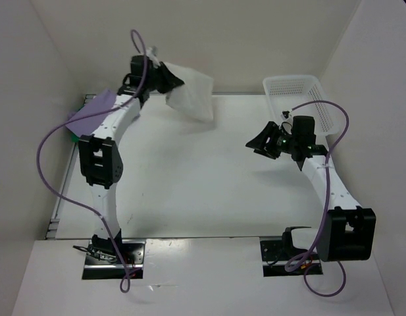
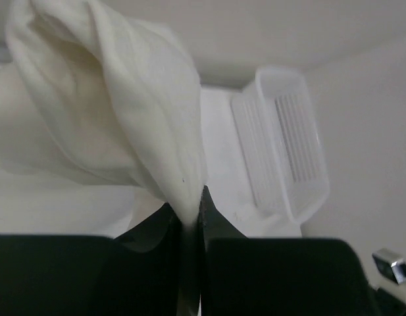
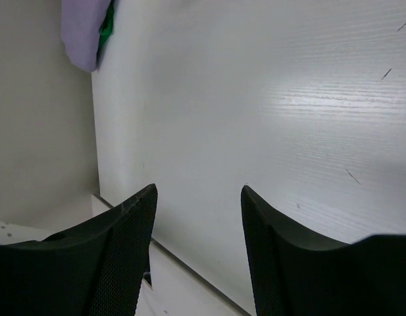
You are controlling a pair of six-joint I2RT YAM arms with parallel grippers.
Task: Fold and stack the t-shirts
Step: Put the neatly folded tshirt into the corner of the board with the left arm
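My left gripper (image 1: 175,80) is shut on a white t-shirt (image 1: 191,95) and holds it up in the air at the back left of the table; the cloth hangs bunched from the jaws. In the left wrist view the white t-shirt (image 2: 124,112) is pinched between the closed fingers (image 2: 219,227). A folded lavender t-shirt (image 1: 91,112) lies on something green at the far left edge; it also shows in the right wrist view (image 3: 84,29). My right gripper (image 1: 258,143) is open and empty, above the table at the right (image 3: 197,197).
A white plastic basket (image 1: 301,99) stands at the back right corner, also in the left wrist view (image 2: 288,145). White walls enclose the table on the left, back and right. The white table top (image 1: 196,178) lies between the arms.
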